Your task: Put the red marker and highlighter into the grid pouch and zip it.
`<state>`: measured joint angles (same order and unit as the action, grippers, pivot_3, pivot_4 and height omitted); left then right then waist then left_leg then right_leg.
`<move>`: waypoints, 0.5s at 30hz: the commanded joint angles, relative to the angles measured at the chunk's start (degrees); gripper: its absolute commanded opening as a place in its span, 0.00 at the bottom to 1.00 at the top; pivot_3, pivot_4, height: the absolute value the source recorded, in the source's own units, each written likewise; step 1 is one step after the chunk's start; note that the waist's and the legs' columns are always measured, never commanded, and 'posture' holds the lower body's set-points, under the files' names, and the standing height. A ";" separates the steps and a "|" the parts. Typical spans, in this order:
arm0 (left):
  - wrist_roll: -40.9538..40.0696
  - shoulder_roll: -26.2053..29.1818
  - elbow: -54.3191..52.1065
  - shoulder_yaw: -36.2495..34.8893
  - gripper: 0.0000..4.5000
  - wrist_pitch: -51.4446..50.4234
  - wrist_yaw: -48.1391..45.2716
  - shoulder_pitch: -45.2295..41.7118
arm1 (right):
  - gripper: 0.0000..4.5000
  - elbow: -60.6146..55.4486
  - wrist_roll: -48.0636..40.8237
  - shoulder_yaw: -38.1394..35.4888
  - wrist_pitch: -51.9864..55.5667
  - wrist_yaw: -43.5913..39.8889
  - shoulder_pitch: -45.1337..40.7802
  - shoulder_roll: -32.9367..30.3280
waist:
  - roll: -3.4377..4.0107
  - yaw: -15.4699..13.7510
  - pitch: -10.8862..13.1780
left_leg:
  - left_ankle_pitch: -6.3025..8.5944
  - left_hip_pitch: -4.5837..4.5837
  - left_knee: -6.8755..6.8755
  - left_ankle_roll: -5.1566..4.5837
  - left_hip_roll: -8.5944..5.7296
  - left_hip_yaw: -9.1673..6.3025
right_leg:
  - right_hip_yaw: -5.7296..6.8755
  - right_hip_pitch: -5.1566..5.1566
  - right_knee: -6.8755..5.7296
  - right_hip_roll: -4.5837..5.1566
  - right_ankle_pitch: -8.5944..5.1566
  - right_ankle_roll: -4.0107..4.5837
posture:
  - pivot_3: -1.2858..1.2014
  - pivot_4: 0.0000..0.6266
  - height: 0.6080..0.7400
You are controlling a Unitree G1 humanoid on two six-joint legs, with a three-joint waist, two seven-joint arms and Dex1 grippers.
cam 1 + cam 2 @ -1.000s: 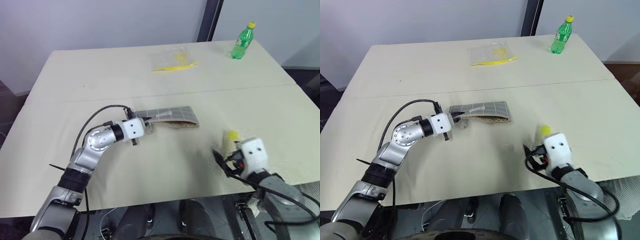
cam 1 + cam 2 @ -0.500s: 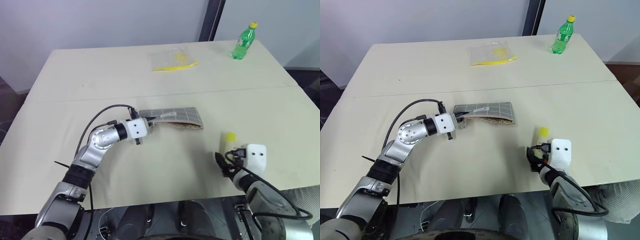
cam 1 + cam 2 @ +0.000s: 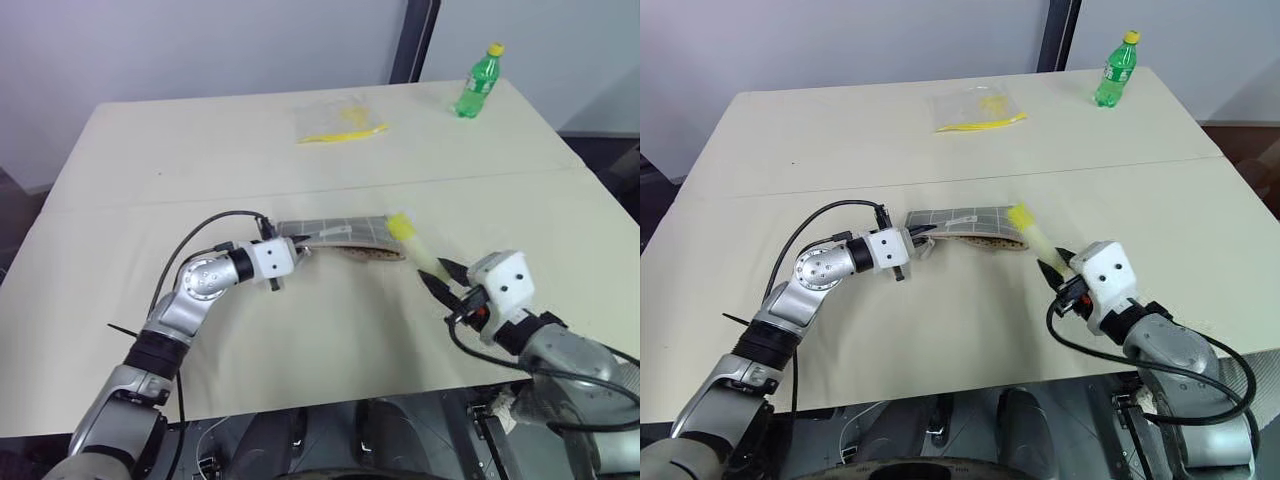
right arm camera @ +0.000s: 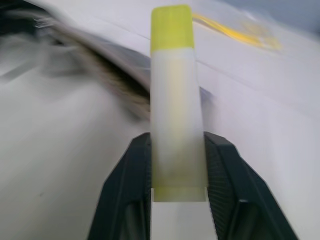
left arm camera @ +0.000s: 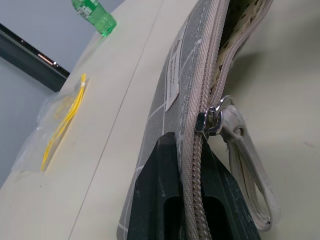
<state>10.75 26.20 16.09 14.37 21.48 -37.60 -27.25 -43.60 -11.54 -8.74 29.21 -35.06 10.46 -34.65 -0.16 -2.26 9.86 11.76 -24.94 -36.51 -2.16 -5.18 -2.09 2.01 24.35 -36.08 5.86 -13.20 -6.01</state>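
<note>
R gripper (image 3: 443,279), near table (image 3: 330,330) edge on the robot's right: jaws part-closed, one on each side of the highlighter (image 3: 411,240), clamped on its lower end. Highlighter is up off the table, tilted, yellow cap pointing away toward the grid pouch (image 3: 345,237); cap end sits just beside pouch's right end in the head views, can't tell if touching.

L gripper (image 3: 302,249), mid-table: jaws shut tight on the pouch's left end, pinching the fabric by the zipper line. Wrist view shows the zipper pull (image 5: 213,120) and a pale wrist strap (image 5: 247,165) next to the fingers.

Containers: 1 grid pouch, held up at its left end, zipper open, speckled lining showing along the mouth; what's inside can't be made out. 1 clear plastic bag (image 3: 340,118) far side of table w/ a yellow zip strip along its edge. 1 green bottle (image 3: 476,83), yellow cap, upright at far right corner.

Count: 1 highlighter, 1 pouch, 1 bag, 1 bottle.
</note>
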 commanded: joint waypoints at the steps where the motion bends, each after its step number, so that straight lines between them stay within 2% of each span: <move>1: 0.26 -0.24 -1.60 -0.11 0.00 0.13 0.60 -0.81 | 0.20 1.80 6.36 4.78 -9.59 -4.79 0.83 -6.44 | 0.00 -0.03 0.00 | 0.01 0.00 -0.04 -0.02 0.00 0.02 | 0.00 -0.03 0.01 0.01 0.00 0.00 | 0.52 0.24 1.00; 4: 0.21 -0.40 -1.89 -0.10 0.00 -0.14 0.63 -0.88 | 0.20 4.76 9.12 6.51 -12.12 -5.14 -0.05 -9.32 | -0.02 -0.06 0.01 | 0.08 0.00 -0.29 -0.11 0.04 0.02 | 0.00 -0.14 0.01 0.01 0.00 0.00 | 0.52 0.24 1.00; 15: 0.34 -0.29 -3.67 0.42 0.00 -0.35 0.36 0.35 | 0.20 5.74 4.46 5.36 -4.93 -2.60 -3.31 -4.70 | -0.02 -0.11 0.01 | 0.17 0.00 -0.49 -0.20 0.03 0.04 | -0.10 -0.23 0.03 0.05 -0.01 0.02 | 0.52 0.24 1.00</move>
<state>10.84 25.76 14.87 14.80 20.60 -37.54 -27.02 -36.17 -5.67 -1.30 23.06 -38.49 7.91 -40.09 -0.18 -2.37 9.87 11.93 -24.94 -37.00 -2.36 -5.14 -2.05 1.90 24.13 -36.05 5.90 -13.21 -5.99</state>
